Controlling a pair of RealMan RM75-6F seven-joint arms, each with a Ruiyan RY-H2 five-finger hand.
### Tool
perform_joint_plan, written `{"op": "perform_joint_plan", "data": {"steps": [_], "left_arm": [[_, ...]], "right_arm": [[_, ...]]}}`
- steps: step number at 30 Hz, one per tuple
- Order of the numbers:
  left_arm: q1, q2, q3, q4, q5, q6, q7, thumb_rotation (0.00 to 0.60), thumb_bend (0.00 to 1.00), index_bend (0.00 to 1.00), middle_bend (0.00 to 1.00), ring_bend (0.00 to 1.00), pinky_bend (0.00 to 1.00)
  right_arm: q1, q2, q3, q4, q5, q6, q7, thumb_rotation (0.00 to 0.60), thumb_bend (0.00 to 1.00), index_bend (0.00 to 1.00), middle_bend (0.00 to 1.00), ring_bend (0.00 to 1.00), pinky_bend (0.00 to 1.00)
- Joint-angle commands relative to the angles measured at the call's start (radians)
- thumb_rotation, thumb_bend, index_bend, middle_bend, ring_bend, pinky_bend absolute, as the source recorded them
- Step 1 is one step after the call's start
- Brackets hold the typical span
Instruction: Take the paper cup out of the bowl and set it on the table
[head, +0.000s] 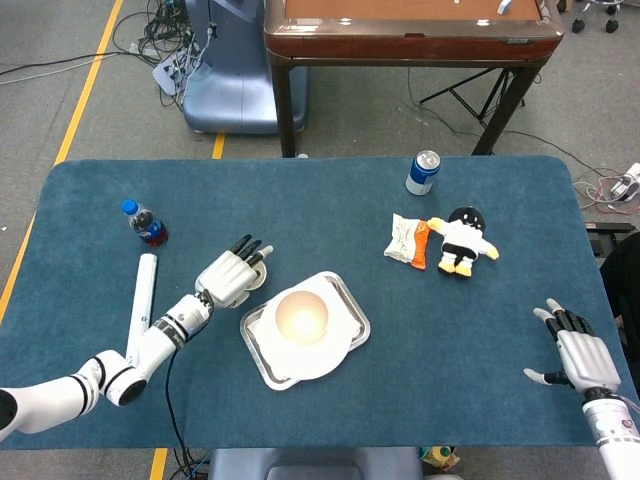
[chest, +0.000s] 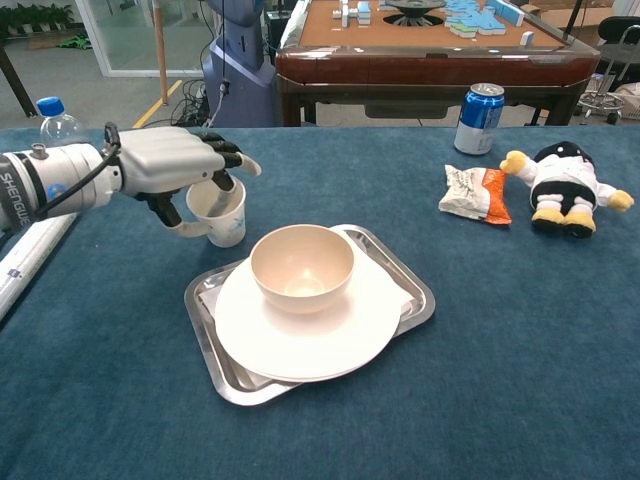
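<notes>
The white paper cup (chest: 222, 213) stands upright on the blue table just left of the tray, and also shows as the cup (head: 254, 277) in the head view. My left hand (chest: 172, 170) grips it, with fingers over the rim and the thumb below; the left hand (head: 228, 275) covers most of the cup from above. The beige bowl (chest: 302, 267) sits empty on a white plate (chest: 310, 335) in the metal tray (chest: 412, 300). My right hand (head: 577, 355) is open near the table's front right corner, holding nothing.
A cola bottle (head: 146, 224) and a white roll (head: 142, 295) lie left of the cup. A soda can (head: 423, 172), a snack packet (head: 407, 240) and a plush penguin (head: 462, 240) sit at the back right. A wooden table (head: 410, 30) stands behind.
</notes>
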Motion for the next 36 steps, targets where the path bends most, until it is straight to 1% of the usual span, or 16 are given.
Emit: {"op": "perform_joint_plan", "data": {"steps": [1,5,15,17,19,23,27,29,36], "left_arm": [[-0.001,0.004,-0.004,-0.025,-0.011,-0.006,0.029,0.6,0.32,0.51,0.1,0.0,0.0],[-0.003,-0.001,-0.013,-0.036,-0.027,-0.01,0.057,0.6,0.32,0.43,0.09,0.0,0.0],[-0.001,0.005,-0.032,-0.048,-0.025,0.016,0.057,0.6,0.32,0.32,0.02,0.0,0.0],[0.001,0.012,-0.034,-0.055,-0.024,0.021,0.054,0.6,0.32,0.27,0.0,0.0,0.0],[0.003,0.023,-0.037,-0.065,-0.026,0.025,0.054,0.6,0.32,0.24,0.0,0.0,0.0],[0.01,0.052,-0.043,-0.098,-0.047,0.025,0.078,0.6,0.32,0.23,0.0,0.0,0.0],[0.031,0.092,-0.051,-0.159,-0.071,0.055,0.108,0.6,0.32,0.23,0.0,0.0,0.0],[0.05,0.126,-0.053,-0.205,-0.076,0.085,0.123,0.6,0.32,0.23,0.0,0.0,0.0],[0.159,0.285,-0.039,-0.418,-0.069,0.234,0.141,0.6,0.32,0.23,0.0,0.0,0.0]], "right_arm": [[0.0,0.0,-0.001,-0.001,-0.002,0.001,0.0,0.6,0.2,0.0,0.0,0.0,0.0],[-0.001,0.003,-0.003,-0.002,-0.007,0.002,0.005,0.6,0.2,0.0,0.0,0.0,0.0],[0.003,0.001,-0.005,0.002,-0.003,-0.007,0.001,0.6,0.21,0.0,0.0,0.0,0.0],[0.004,0.001,-0.006,0.0,-0.002,-0.008,-0.003,0.6,0.21,0.0,0.0,0.0,0.0],[0.005,0.001,-0.007,-0.003,-0.002,-0.007,-0.006,0.6,0.21,0.0,0.0,0.0,0.0],[0.003,0.001,-0.008,-0.01,-0.006,0.0,-0.013,0.6,0.21,0.0,0.0,0.0,0.0],[-0.001,0.003,-0.01,-0.02,-0.016,0.015,-0.018,0.6,0.21,0.0,0.0,0.0,0.0],[-0.004,0.004,-0.012,-0.026,-0.024,0.024,-0.022,0.6,0.21,0.0,0.0,0.0,0.0],[-0.015,0.006,-0.024,-0.049,-0.061,0.059,-0.039,0.6,0.21,0.0,0.0,0.0,0.0]]}}
